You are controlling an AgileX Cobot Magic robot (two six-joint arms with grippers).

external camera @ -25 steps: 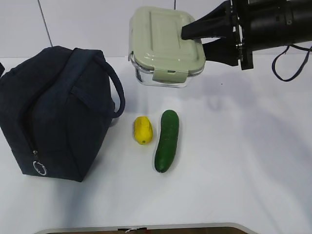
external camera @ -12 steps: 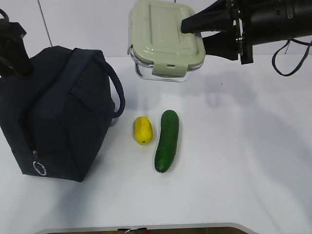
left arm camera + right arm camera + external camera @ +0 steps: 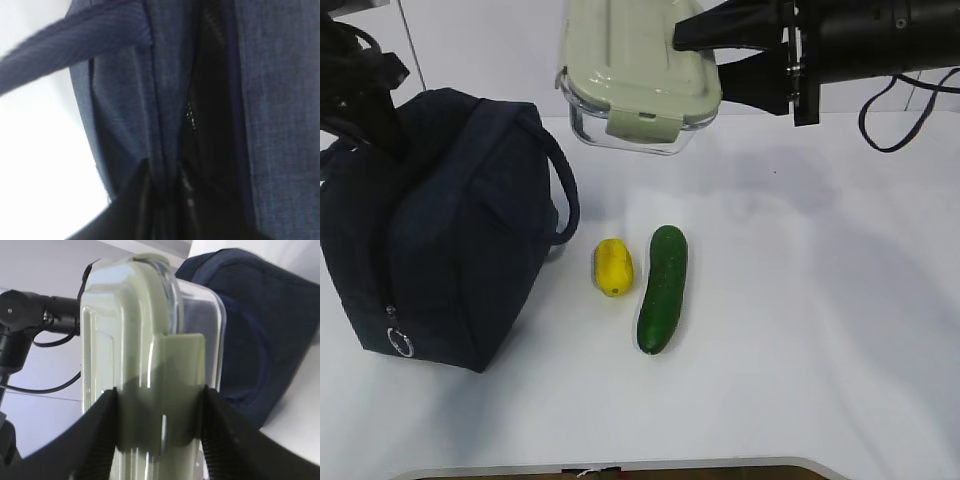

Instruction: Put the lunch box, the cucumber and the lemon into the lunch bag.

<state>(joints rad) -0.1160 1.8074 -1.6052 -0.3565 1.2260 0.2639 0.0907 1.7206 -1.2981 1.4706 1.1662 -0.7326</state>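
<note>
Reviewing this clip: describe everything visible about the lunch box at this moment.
The lunch box is a clear glass container with rounded corners, closed by a pale green lid with snap flaps. It hangs in the air above the back of the white table, lid tilted towards the camera, to the right of the lunch bag and touching neither. The right gripper holds it at one end, its black fingers clamping lid and glass base over an end flap. Nothing shows inside the glass.

Table (image 3: 820,330): white, smooth top, it fills most of the scene.
Wall (image 3: 480,60): pale, at the far side.
Near edge (image 3: 600,470): dark strip.
</note>
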